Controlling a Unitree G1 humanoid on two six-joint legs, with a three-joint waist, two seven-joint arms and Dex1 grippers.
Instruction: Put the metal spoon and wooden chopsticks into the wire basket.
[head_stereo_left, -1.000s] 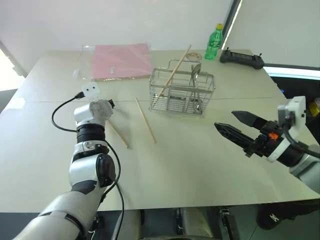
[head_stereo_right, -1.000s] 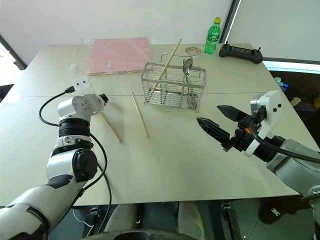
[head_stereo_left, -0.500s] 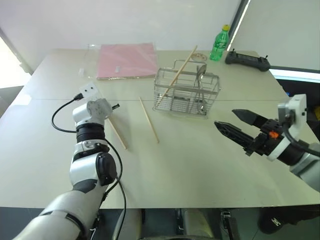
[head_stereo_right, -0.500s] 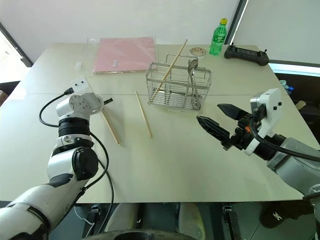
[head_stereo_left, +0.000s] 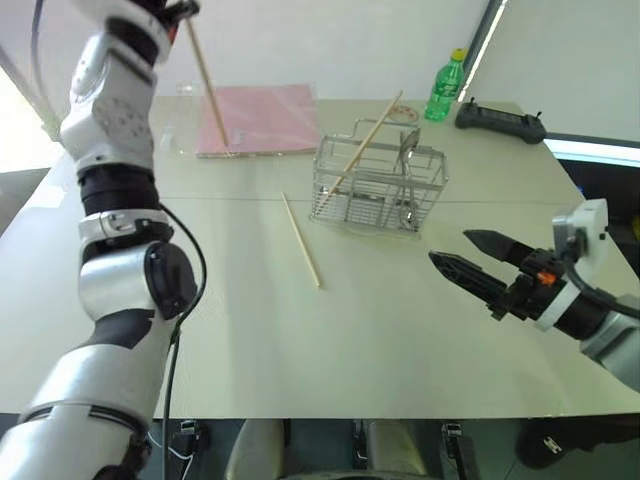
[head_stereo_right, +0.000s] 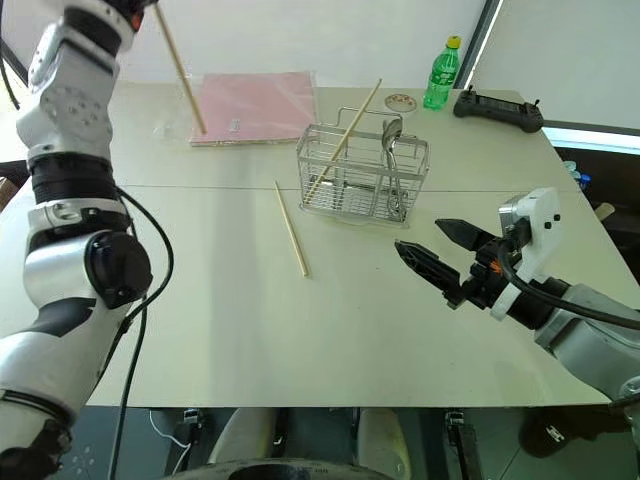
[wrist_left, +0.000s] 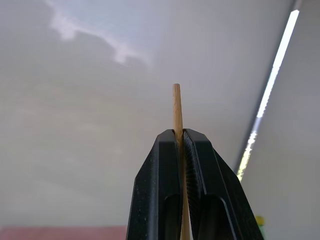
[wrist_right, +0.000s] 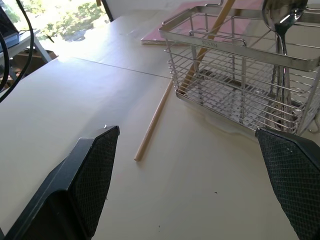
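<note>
My left gripper (wrist_left: 178, 132) is raised high at the far left, shut on one wooden chopstick (head_stereo_left: 210, 85) that hangs slanting down over the pink folder. Another chopstick (head_stereo_left: 301, 240) lies flat on the table in front of the wire basket (head_stereo_left: 378, 185). A third chopstick (head_stereo_left: 365, 140) leans inside the basket, beside the metal spoon (head_stereo_left: 405, 150), which stands bowl up. My right gripper (head_stereo_left: 448, 247) hovers open above the table, in front of and to the right of the basket, with nothing between its fingers (wrist_right: 90, 170).
A pink folder (head_stereo_left: 255, 120) lies at the back left of the pale table (head_stereo_left: 350, 340). A green bottle (head_stereo_left: 446, 85), a small round lid (head_stereo_right: 400, 101) and a black controller (head_stereo_left: 500, 120) sit at the back right. The table's near edge runs just before my arms.
My left gripper closed on the chopstick that lay at the left and swung it up high off the table. The right arm has stayed where it was.
</note>
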